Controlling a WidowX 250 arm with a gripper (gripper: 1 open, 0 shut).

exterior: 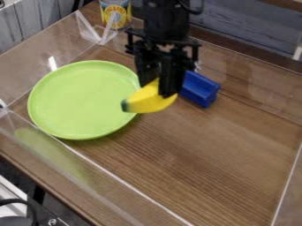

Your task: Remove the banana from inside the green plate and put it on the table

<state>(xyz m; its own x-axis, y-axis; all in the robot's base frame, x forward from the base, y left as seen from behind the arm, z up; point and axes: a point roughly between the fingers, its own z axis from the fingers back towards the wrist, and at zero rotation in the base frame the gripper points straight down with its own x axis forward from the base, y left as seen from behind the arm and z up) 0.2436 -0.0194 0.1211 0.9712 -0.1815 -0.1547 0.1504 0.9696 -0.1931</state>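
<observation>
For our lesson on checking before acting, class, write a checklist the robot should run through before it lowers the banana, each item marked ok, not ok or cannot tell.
1. Banana held by the gripper: ok, it hangs at the fingertips.
2. Banana out of the green plate: cannot tell; it appears at the plate's right edge, possibly just past it.
3. Banana resting on the table: not ok, it looks raised.
4. Bare tabletop to the right of the plate for setting down: ok.
5. Blue block clear of the gripper: cannot tell, the gripper partly hides it.
</observation>
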